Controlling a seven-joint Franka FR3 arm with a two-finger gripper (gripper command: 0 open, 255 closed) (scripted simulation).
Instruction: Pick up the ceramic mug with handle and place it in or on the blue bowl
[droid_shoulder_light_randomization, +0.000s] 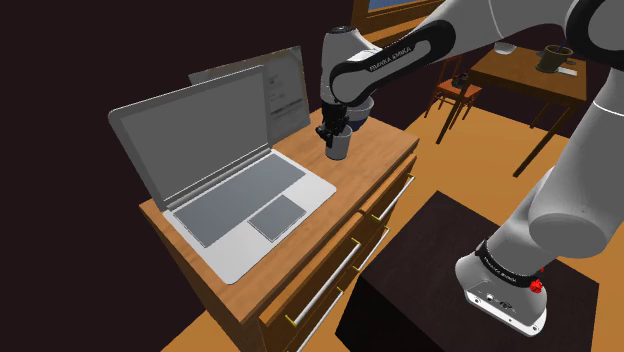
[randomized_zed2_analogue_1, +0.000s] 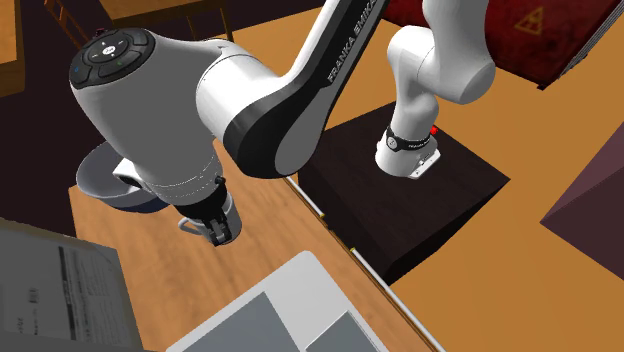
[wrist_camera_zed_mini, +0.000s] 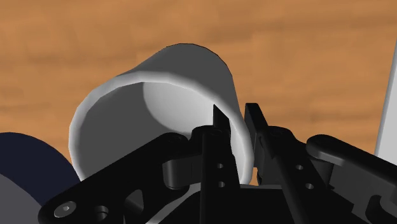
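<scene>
From my console, the plain pale grey mug (wrist_camera_zed_mini: 181, 76) is caught in the all-black two-finger gripper (wrist_camera_zed_mini: 235, 118). The fingers (wrist_camera_zed_mini: 218, 153) are closed on the mug's wall at the rim, one inside the cup and the other outside, with the wall pinched between them. Its mouth opens toward the hand and its base points away, toward the wood. In the shoulder view the mug (droid_shoulder_light_randomization: 341, 150) hangs directly under the gripper (droid_shoulder_light_randomization: 333, 135) with its long axis roughly upright. It is at the far end of the brown wooden chest of drawers (droid_shoulder_light_randomization: 385, 150), and I cannot tell whether its base touches the top or hangs just above it. The dark blue round bowl (droid_shoulder_light_randomization: 362, 104) sits just behind the mug in that view, close to the back edge of the top. Through the wrist camera the bowl (wrist_camera_zed_mini: 25, 162) is just beside the mug's rim, on the opposite side from the pinched wall. In the second exterior view the bowl (randomized_zed2_analogue_1: 100, 178) shows at the left, partly hidden by the white wrist, near the gripper (randomized_zed2_analogue_1: 218, 230). An open grey laptop (droid_shoulder_light_randomization: 230, 190) takes up most of the top, apart from the mug and the bowl.
</scene>
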